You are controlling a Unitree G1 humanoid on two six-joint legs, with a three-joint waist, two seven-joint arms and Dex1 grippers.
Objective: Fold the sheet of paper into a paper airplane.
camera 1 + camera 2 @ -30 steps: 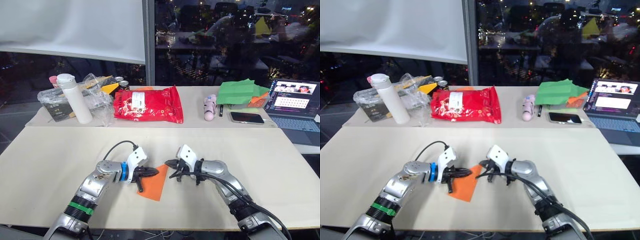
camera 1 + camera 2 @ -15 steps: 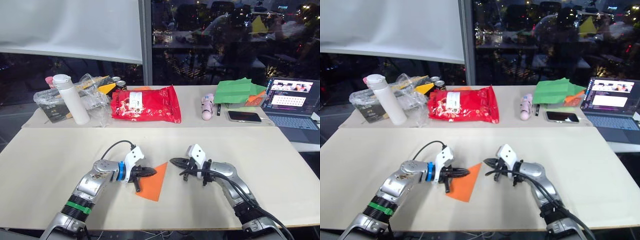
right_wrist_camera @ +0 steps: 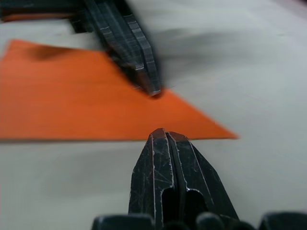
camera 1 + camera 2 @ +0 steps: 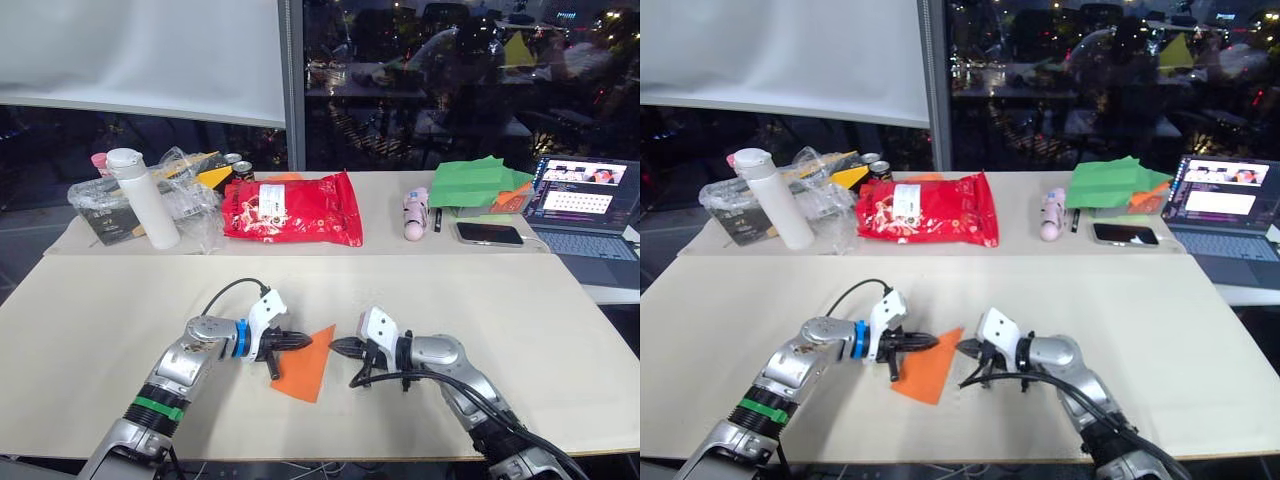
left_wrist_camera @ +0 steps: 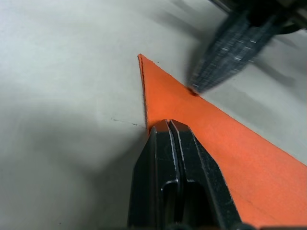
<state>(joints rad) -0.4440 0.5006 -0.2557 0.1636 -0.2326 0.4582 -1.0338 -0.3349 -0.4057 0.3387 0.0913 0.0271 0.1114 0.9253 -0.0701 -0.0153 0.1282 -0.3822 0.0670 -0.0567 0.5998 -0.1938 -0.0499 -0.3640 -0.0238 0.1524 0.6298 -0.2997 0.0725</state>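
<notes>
The paper airplane (image 4: 308, 368) is a small orange pointed triangle lying flat near the table's front middle. My left gripper (image 4: 303, 341) is shut, and its tip presses on the paper's upper left edge. The left wrist view shows those shut fingertips (image 5: 167, 125) resting on the orange sheet (image 5: 230, 148). My right gripper (image 4: 334, 346) is also shut, with its tip at the paper's right edge close to the pointed corner. In the right wrist view its tip (image 3: 160, 132) sits at the edge of the paper (image 3: 72, 96), facing the left gripper.
Along the back of the table stand a white bottle (image 4: 142, 197), a clear plastic bag (image 4: 185, 205), a red snack bag (image 4: 293, 208), a pink object (image 4: 415, 215), green folded paper (image 4: 480, 183), a phone (image 4: 491, 233) and an open laptop (image 4: 585, 205).
My right gripper has moved left and down from beside the paper's point to its right edge. The left gripper stays pressed on the paper, which has barely moved.
</notes>
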